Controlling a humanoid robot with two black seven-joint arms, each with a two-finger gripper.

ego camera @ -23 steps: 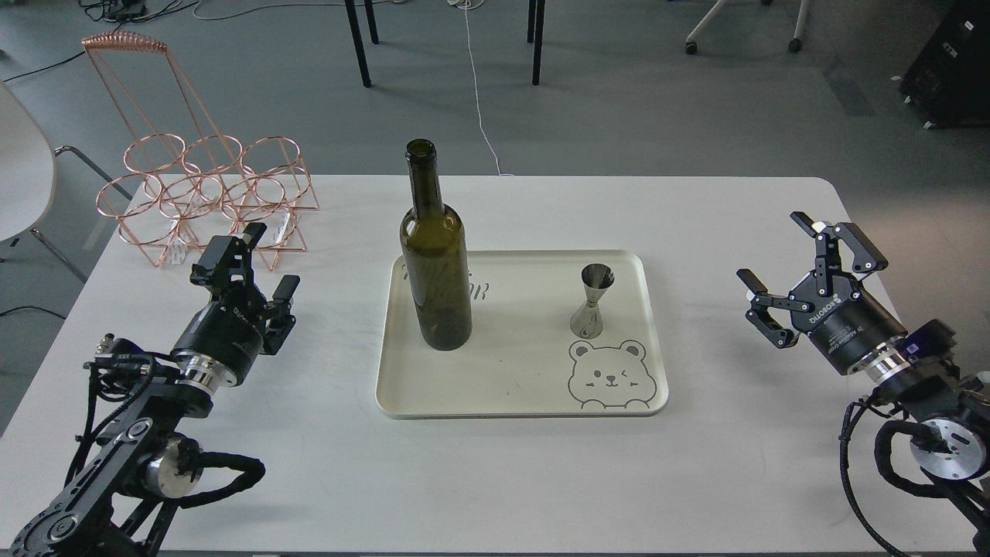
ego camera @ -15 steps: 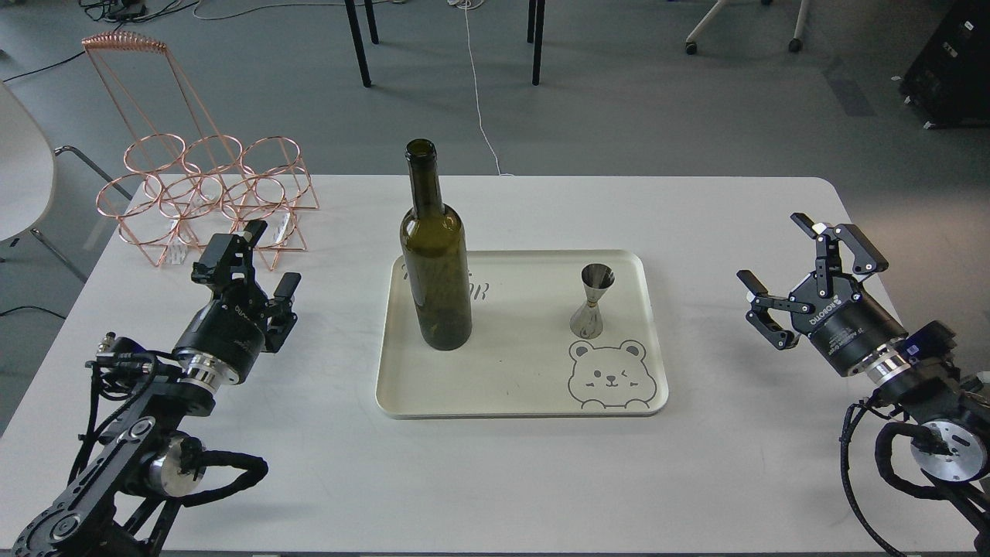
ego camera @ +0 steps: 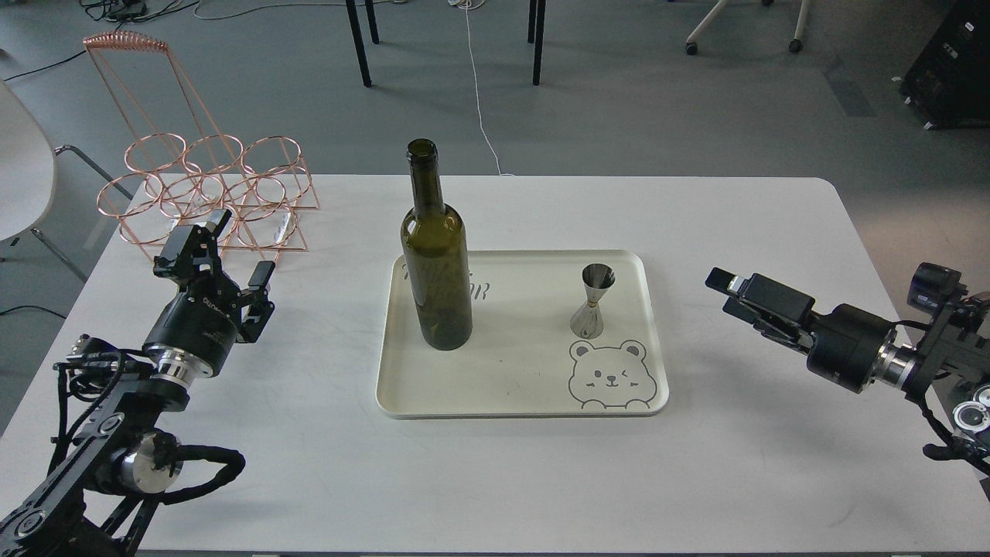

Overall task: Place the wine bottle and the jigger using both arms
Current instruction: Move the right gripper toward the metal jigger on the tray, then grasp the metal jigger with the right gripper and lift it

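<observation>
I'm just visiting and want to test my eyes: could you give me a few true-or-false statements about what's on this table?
1. The wine bottle stands upright on the tray. True.
2. The jigger lies tipped over on the bare table. False: it stands upright on the tray, right of the bottle.
3. The left pincer is gripping the bottle. False: it is open, well apart from it, near the copper wire rack.
4. The right pincer holds nothing. True.
5. A bear drawing marks the tray. True.

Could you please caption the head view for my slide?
Wine bottle and jigger upright on tray, both grippers clear.
</observation>
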